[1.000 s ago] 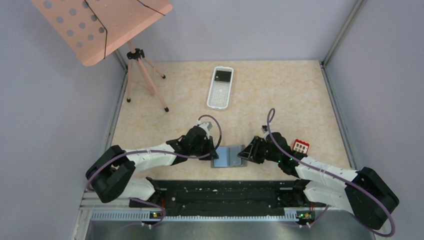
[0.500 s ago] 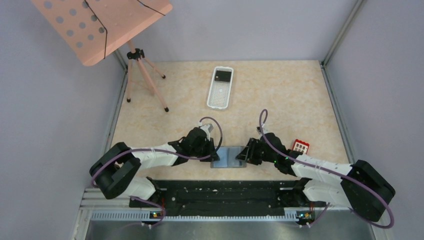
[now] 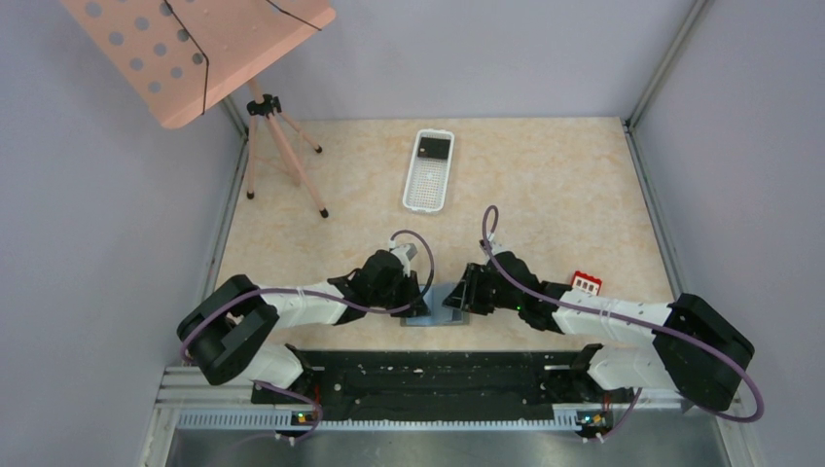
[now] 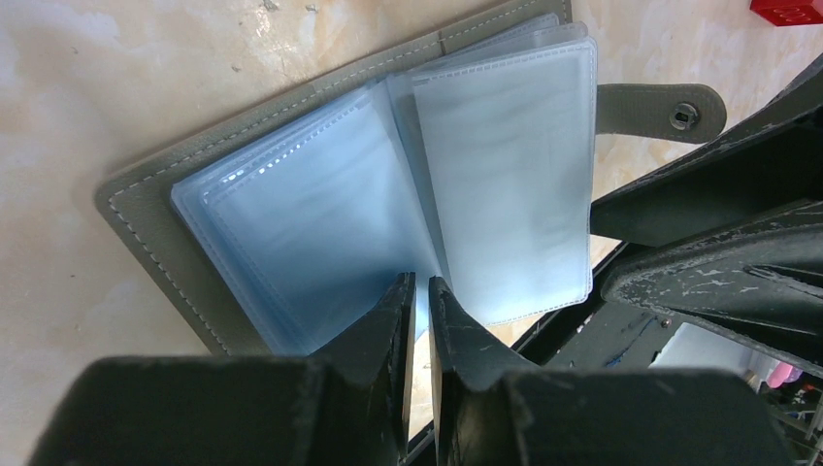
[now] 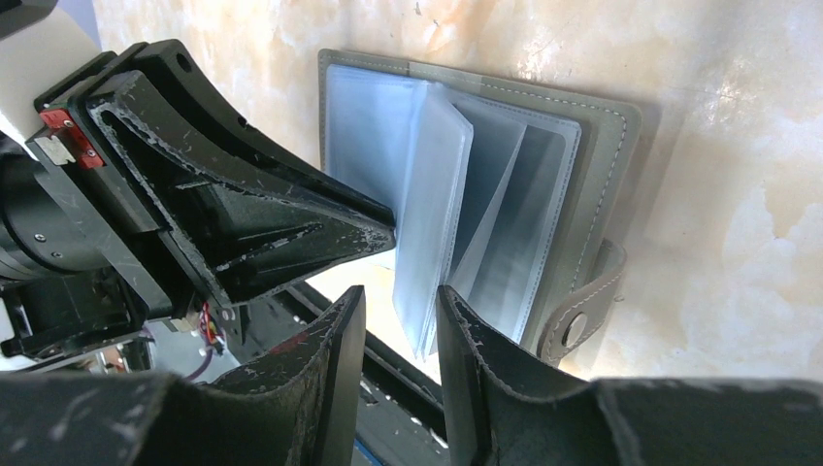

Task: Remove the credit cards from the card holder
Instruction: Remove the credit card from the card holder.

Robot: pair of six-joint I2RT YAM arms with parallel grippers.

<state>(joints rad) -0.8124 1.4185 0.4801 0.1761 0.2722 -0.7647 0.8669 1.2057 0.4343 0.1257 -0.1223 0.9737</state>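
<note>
The card holder [image 3: 438, 313] lies open at the counter's [image 3: 545, 175] near edge, fold running near-to-far: your right pincer [image 5: 400, 301], released, straddles its raised sleeves from the right, while your left pincer [image 4: 419, 291], clenched to a slit, meets the left half, grip unclear.

The right gripper [image 3: 465, 292] shifts left toward the left gripper [image 3: 420, 300]. The card holder [image 3: 435, 315], flat a moment ago, now has its clear sleeves [image 5: 427, 223] raised.

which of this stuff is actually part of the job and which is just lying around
Job in hand:
- card holder, open, its sleeves between both grippers
- left gripper
- right gripper

Lying about:
- red block, out on the table
- white basket
- pink stand
</note>
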